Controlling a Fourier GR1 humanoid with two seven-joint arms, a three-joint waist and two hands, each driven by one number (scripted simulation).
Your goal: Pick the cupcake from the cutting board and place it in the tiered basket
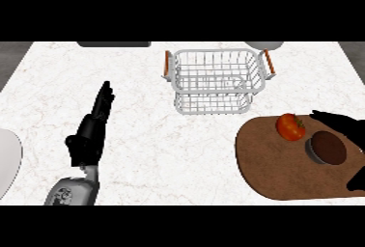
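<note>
in the head view, we are looking down at the marble counter (143, 144). the cupcake (327, 147) is sitting on the brown cutting board (278, 164) at the right, just beside a tomato (290, 127) that is also lying on the board. we are bringing our right hand (345, 126) around the cupcake from the far right edge: its dark fingers are spread apart, arching behind and beside the cupcake, not yet closing on it, as far as we can tell. we judge that we are shaping this open grasp to wrap the cake without bumping the tomato. the white tiered basket (214, 82) is standing well apart, toward the far side of the counter, with its wire tiers facing up for the drop. our left hand (92, 125) is resting on the left with fingers straight, holding nothing, keeping out of the way.
</note>
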